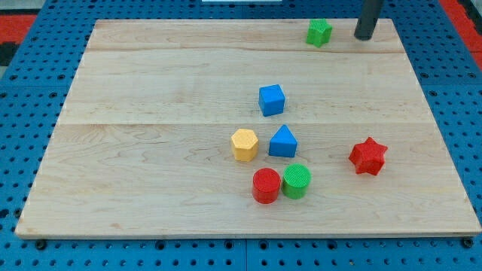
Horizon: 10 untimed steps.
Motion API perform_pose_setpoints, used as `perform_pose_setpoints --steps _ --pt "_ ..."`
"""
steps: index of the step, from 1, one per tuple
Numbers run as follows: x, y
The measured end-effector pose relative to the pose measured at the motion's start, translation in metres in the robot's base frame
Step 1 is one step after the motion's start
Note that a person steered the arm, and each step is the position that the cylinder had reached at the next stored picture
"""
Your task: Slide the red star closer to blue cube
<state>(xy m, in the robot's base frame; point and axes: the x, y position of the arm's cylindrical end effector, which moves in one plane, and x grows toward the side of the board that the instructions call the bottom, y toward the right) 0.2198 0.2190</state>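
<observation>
The red star (368, 156) lies on the wooden board at the view's right, below the middle. The blue cube (272, 99) sits near the board's centre, up and to the left of the star, with a wide gap between them. My tip (364, 35) is at the view's top right, near the board's top edge, just right of the green star-shaped block (319, 32). The tip is far above the red star and touches no block.
A blue triangular block (283, 142) and a yellow hexagonal block (245, 144) sit below the blue cube. A red cylinder (266, 185) and a green cylinder (297, 181) stand side by side below them. The board's edge (248, 235) runs along the view's bottom.
</observation>
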Motion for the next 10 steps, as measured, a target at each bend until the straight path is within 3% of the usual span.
perform_pose_setpoints --steps 1,3,4,5,6,7,8,9,10 --pt "-0.028 -0.062" --pt "-0.001 -0.095" --pt "-0.024 -0.057" --pt "0.000 0.011" --pt "0.136 0.032" --pt "0.249 0.005" --pt "0.298 -0.004" --pt "0.296 -0.051" --pt "0.262 -0.126"
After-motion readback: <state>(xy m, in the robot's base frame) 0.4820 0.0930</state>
